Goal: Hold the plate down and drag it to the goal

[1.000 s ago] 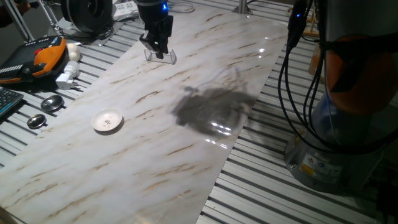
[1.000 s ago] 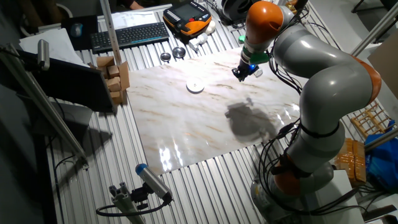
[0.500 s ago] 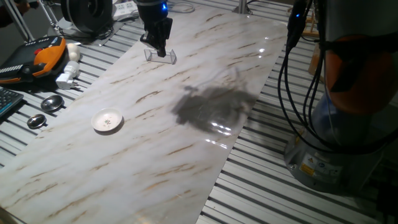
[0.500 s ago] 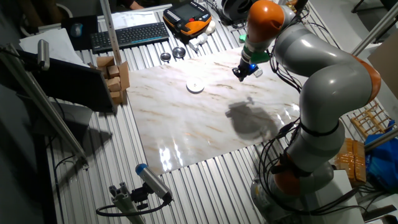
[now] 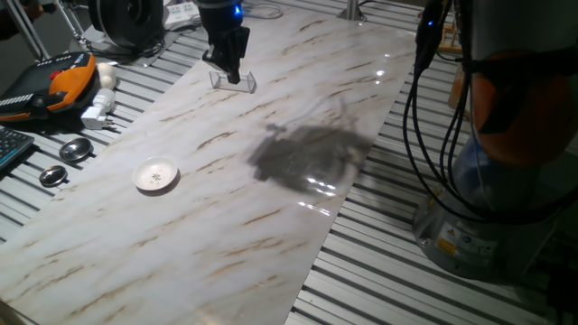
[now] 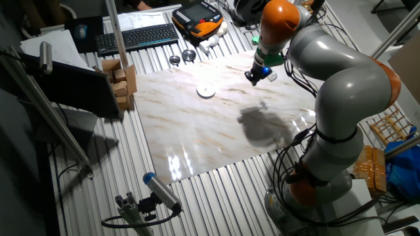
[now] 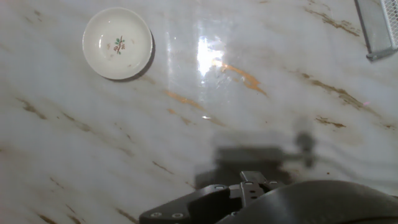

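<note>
The plate (image 5: 156, 175) is a small round white dish lying on the marble board at its left side. It also shows in the other fixed view (image 6: 206, 91) and at the upper left of the hand view (image 7: 117, 43), with a small mark at its centre. The goal (image 5: 233, 81), a clear plastic bracket, sits at the far end of the board and at the top right corner of the hand view (image 7: 379, 28). My gripper (image 5: 229, 76) hangs high over the board, far from the plate. Its fingers look pressed together and hold nothing. The hand view shows the fingers at its bottom edge.
Two grey metal discs (image 5: 75, 150) (image 5: 53, 176) lie on the slatted table left of the board. An orange pendant (image 5: 54, 86) and a white plug (image 5: 97, 113) sit behind them. Black cables (image 5: 420, 99) hang at the right by the robot base (image 5: 506, 181). A cardboard box (image 6: 121, 78) stands beside the board.
The hand has stayed in place above the board and now looks narrower. The plate has not moved.
</note>
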Available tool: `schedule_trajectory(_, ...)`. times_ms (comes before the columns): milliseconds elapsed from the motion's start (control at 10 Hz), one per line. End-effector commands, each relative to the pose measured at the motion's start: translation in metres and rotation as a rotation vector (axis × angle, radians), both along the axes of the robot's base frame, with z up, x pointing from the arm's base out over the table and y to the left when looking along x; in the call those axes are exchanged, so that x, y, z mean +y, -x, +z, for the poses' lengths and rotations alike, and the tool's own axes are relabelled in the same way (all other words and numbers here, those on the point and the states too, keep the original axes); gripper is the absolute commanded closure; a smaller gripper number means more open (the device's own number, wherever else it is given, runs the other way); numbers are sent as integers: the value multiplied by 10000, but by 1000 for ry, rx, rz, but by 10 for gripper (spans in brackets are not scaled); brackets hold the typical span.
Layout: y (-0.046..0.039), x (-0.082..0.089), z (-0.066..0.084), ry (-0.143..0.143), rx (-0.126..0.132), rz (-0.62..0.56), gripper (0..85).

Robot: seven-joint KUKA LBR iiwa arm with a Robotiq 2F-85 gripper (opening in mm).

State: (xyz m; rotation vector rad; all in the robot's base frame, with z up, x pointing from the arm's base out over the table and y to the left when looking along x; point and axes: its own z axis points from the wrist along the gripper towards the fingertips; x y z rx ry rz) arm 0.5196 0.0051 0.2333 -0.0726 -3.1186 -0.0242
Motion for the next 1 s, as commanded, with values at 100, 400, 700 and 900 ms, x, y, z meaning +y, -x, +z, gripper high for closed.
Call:
schedule_trajectory(100, -36, 19, -104, 7, -19, -14, 850)
schedule_trajectory(400, -64, 104, -293, 7, -42, -33, 850)
schedule_trajectory(700, -48, 225, -387, -1, -49, -52, 850)
schedule_trajectory(900, -26, 302, -424, -1, -50, -59, 850)
